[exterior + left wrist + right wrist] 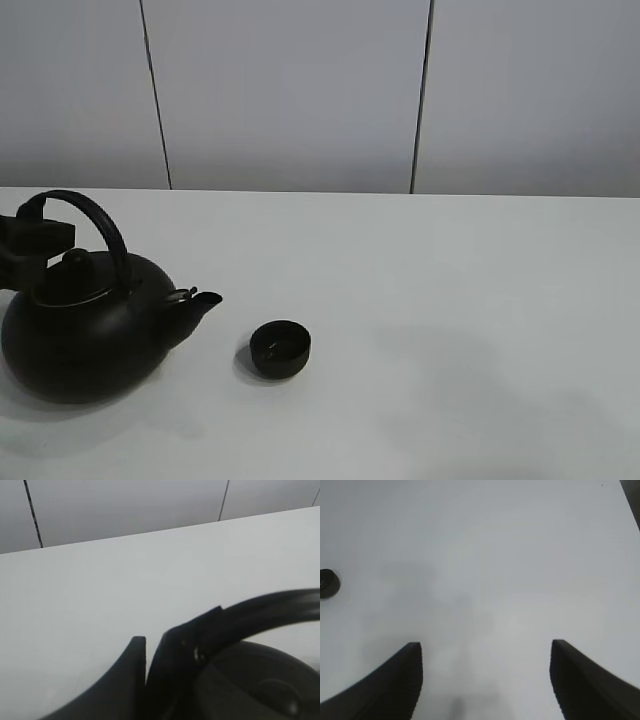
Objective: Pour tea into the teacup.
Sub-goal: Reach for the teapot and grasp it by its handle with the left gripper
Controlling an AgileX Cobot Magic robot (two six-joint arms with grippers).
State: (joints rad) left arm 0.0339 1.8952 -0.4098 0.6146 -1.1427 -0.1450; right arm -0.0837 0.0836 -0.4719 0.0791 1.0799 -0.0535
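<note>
Near left: kettle (85, 335), big, round, black, upright on white table (450, 300), spout (200, 300) pointing right. Left gripper (35, 235) at left end of arched handle (100, 225), fingers (127, 680) pressed nearly together, apparently pinching handle; contact blurred. Teacup (280, 348) upright just right of spout, not touching. Right gripper (485, 645) spread wide over table, teacup well apart from it. Far: grey wall panels (290, 90).

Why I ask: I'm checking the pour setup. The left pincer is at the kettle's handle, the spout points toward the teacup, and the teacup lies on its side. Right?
Not quite. The exterior high view shows the teacup standing upright, opening up, not on its side. The rest holds: the left pincer is at the handle of the kettle, and the spout points toward the teacup.
</note>
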